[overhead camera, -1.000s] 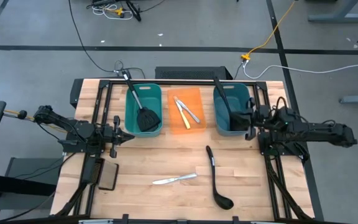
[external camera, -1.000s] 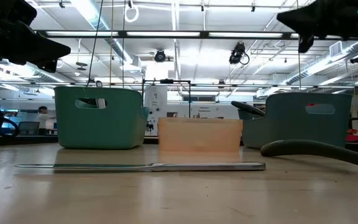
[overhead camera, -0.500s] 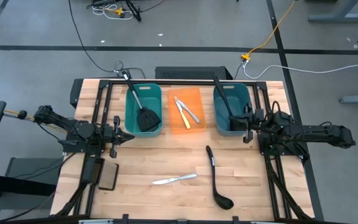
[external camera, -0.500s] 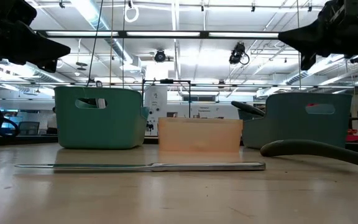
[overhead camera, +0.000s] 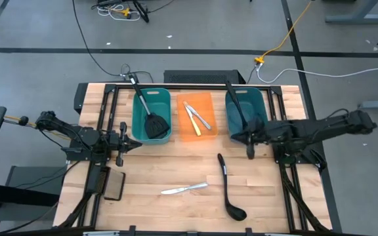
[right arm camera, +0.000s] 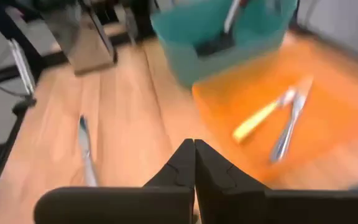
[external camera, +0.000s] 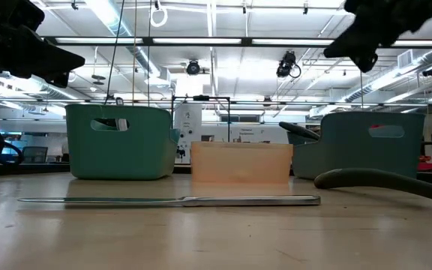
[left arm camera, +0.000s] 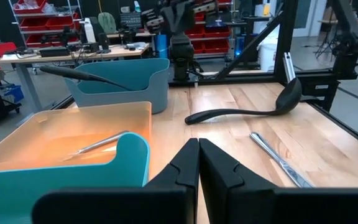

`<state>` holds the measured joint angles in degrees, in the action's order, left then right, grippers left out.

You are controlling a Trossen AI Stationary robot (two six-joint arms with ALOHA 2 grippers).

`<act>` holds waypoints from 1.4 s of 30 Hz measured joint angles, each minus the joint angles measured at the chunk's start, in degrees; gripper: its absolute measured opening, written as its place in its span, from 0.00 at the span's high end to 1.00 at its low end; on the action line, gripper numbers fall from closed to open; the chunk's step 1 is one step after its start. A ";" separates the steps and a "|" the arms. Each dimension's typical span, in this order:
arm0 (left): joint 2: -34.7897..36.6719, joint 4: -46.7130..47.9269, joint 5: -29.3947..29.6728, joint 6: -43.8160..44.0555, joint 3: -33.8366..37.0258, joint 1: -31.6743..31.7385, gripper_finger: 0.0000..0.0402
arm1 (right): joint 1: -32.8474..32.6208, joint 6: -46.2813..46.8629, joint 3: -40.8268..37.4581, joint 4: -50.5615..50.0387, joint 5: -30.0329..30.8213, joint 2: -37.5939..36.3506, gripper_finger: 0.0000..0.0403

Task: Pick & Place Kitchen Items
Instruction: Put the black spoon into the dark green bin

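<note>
While shut, right gripper (overhead camera: 250, 141) hovers | ladle (overhead camera: 228, 189) nearby, untouched

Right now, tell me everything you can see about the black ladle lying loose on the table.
The black ladle looks like matte dark plastic: a long, slightly curved handle ending in a rounded bowl. It lies flat on the bare wooden table, with its bowl toward the near edge and its handle tip pointing toward the bins. Nothing touches it; the silver knife lies apart beside it.
</note>
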<state>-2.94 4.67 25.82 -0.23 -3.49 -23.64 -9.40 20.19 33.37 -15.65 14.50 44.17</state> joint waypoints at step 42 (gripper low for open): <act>0.00 0.70 0.00 0.44 -0.07 0.00 0.96 | -10.87 48.47 37.43 -38.95 -8.43 60.35 0.46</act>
<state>-2.94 5.37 25.82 0.21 -3.55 -23.64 -20.28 68.66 70.81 -54.59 6.07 104.52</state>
